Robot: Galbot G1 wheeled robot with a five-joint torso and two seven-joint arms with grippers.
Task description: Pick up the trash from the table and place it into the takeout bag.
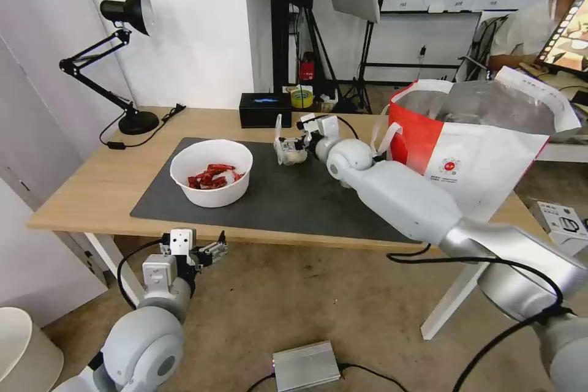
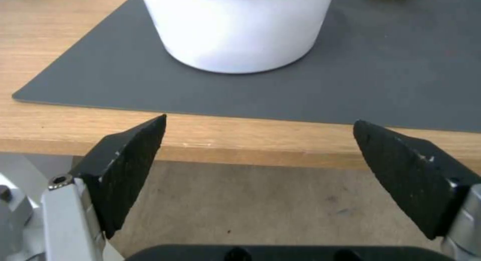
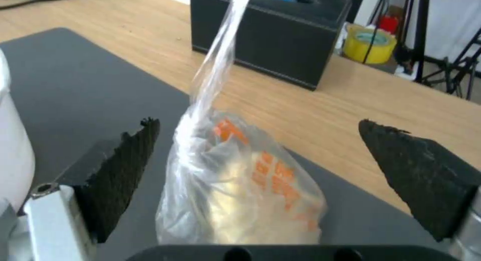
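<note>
A white round bowl [image 1: 211, 171] with red scraps stands on the left part of the dark grey mat [image 1: 294, 202] on the table [image 1: 92, 184]. A small knotted clear bag [image 1: 289, 152] sits upright at the mat's far edge. My right gripper [image 1: 293, 147] is open around it, and in the right wrist view the bag [image 3: 235, 178] stands between the spread fingers [image 3: 120, 170] with gaps on both sides. The takeout bag [image 1: 471, 153] stands open at the table's right end. My left gripper [image 1: 211, 251] hangs open just in front of the table's front edge, facing the bowl [image 2: 235, 28].
A black tissue box [image 1: 264, 109] sits at the table's far edge behind the clear bag, and a yellow tape roll sits off the table, beyond that edge. A black desk lamp [image 1: 125, 61] stands at the far left corner. A silver box [image 1: 306, 366] lies on the floor.
</note>
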